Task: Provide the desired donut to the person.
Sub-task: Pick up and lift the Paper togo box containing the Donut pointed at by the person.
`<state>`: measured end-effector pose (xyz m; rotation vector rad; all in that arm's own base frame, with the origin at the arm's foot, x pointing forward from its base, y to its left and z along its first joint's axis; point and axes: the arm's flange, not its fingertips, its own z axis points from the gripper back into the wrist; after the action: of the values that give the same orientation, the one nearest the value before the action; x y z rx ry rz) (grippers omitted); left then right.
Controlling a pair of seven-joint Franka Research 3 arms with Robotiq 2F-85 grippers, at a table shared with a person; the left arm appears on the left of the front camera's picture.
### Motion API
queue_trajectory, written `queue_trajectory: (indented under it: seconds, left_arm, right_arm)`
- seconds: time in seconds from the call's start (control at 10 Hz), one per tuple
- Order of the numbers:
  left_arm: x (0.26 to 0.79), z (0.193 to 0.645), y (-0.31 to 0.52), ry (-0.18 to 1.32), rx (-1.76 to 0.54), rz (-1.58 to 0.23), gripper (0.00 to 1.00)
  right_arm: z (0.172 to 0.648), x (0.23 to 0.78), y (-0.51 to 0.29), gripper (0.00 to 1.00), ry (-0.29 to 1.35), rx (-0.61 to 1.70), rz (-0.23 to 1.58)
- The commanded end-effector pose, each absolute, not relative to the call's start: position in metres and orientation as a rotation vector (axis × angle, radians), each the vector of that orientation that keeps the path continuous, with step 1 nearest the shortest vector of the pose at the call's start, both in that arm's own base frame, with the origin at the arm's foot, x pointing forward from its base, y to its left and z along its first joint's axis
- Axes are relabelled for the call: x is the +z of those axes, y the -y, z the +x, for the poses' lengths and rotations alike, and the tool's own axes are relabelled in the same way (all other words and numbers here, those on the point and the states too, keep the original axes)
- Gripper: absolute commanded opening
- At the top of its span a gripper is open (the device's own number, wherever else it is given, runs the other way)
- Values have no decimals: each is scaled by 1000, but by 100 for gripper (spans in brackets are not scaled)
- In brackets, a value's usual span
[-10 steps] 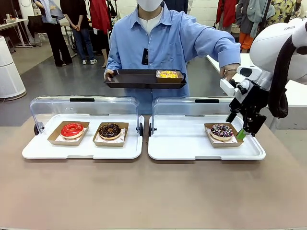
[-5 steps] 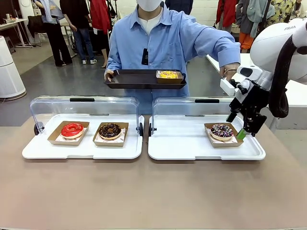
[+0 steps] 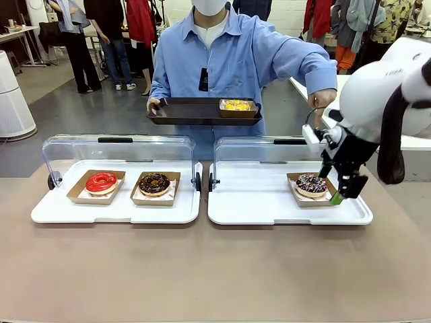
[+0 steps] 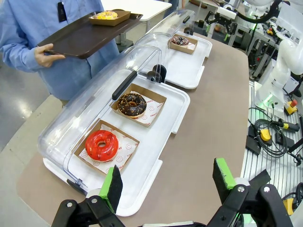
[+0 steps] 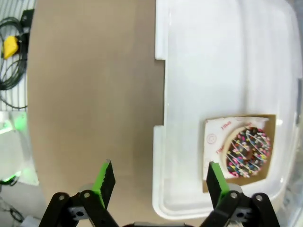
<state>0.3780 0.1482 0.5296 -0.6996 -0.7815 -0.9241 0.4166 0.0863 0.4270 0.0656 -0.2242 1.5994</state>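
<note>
— How's the right hand (image 3: 340,190)?
— Spread wide, empty, with the sprinkled donut (image 3: 311,183) just beside one finger.
— And the left hand (image 4: 168,178)?
— Wide too, empty, above the counter (image 4: 208,118).
— The person (image 3: 229,54)?
— Beyond the right hand, holding a tray (image 3: 188,111) with a yellow donut (image 3: 236,105).

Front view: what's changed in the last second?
The right arm came down a little, and the right gripper dipped slightly beside the sprinkled donut, jaws open, holding nothing. The person, the tray with the yellow donut, the red donut and the chocolate donut stayed put.
</note>
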Motion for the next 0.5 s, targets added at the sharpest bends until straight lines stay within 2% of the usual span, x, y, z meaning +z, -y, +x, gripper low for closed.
queue_trajectory:
  seconds: [0.0, 0.4]
  left_arm:
    - [531, 378, -149, 803, -927, -711, 100]
    - [531, 378, -149, 803, -927, -711, 100]
  right_arm:
    - [415, 397, -105, 100, 185, 1517, 32]
    - [441, 374, -112, 100, 163, 1473, 29]
